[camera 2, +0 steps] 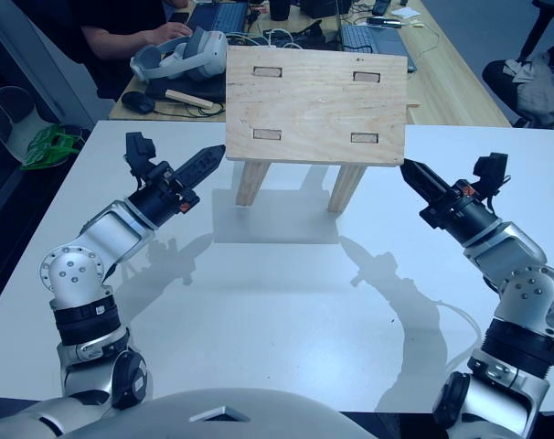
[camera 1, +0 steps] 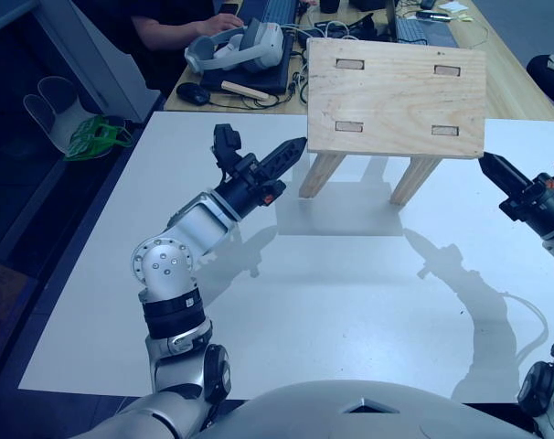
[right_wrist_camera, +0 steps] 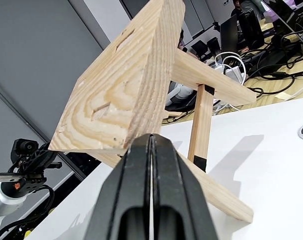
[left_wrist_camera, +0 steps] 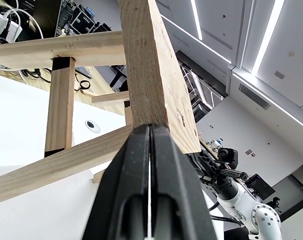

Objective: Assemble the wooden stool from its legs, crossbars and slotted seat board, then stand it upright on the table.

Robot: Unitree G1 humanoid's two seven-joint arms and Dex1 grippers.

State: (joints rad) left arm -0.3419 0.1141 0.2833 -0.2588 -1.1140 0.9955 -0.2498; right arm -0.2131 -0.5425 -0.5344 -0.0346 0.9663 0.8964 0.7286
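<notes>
Since the stool (camera 1: pixel 396 96) is held up, tilted, between the two grippers' tips, it has still to be set down upright | left gripper (camera 1: pixel 293 149) and right gripper (camera 2: pixel 412 172): fingers pressed together, holding the stool between their closed tips | both arms stretched forward, tips against opposite seat edges, to hold it up

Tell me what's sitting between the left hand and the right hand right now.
The stool is held tilted above the table between the left hand and the right hand, each pointing at one side of it. Both eye views show this.
</notes>
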